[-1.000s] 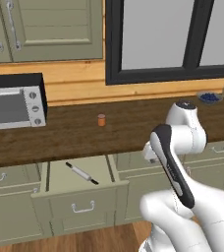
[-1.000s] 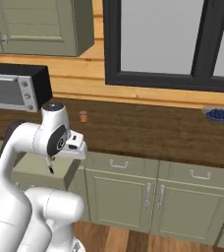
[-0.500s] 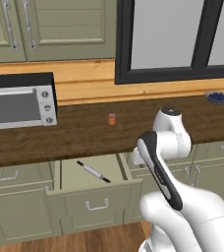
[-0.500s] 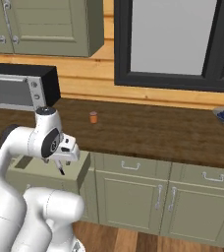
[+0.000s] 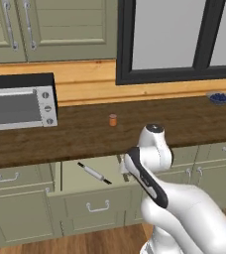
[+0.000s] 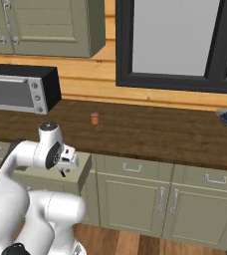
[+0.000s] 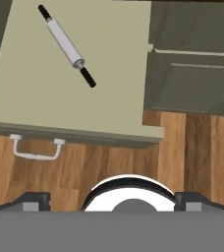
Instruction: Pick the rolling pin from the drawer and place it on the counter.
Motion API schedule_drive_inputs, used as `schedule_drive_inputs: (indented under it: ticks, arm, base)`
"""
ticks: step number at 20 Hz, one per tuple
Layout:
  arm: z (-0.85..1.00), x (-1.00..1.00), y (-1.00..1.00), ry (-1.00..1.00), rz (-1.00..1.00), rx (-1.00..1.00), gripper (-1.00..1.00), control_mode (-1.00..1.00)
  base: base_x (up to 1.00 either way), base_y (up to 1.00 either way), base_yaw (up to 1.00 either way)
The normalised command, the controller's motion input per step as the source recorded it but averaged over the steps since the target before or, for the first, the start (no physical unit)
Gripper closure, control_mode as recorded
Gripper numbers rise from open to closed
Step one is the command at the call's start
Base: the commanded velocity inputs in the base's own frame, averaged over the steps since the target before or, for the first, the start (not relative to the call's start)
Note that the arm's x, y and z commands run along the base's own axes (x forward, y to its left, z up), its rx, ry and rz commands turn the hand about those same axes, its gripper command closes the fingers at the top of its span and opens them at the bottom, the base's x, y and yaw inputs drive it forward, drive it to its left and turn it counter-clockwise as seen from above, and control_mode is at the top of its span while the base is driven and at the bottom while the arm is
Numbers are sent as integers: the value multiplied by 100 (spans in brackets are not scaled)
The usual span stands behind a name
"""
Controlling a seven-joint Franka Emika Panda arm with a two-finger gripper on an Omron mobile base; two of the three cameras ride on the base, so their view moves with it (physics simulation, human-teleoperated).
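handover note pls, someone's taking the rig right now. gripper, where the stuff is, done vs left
Gripper: holding nothing, beside the right edge of the open drawer, above the floor; open or shut can't be told.
Rolling pin: lying diagonally on the drawer floor, toward the back left in the hand view, untouched.
Counter: carries a toaster oven, a small orange jar and a bowl.
Done: drawer open.
Left: move over the pin, grasp, lift, set it on the counter.
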Motion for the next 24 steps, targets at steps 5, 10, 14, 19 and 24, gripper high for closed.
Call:
schedule_drive_inputs:
  ticks: [5,10,14,19,24]
  arm:
    - [-35,58,53,6,0,0,-100,-100]
    - [-27,49,41,3,0,0,-100,-100]
    - [-33,36,18,0,0,0,-100,-100]
    - [-44,6,1,0,0,0,-100,-100]
    - [-25,8,0,10,-3,0,-100,-100]
  base:
    - [0,0,0]
    - [0,0,0]
    - [0,0,0]
    - [0,0,0]
    - [0,0,0]
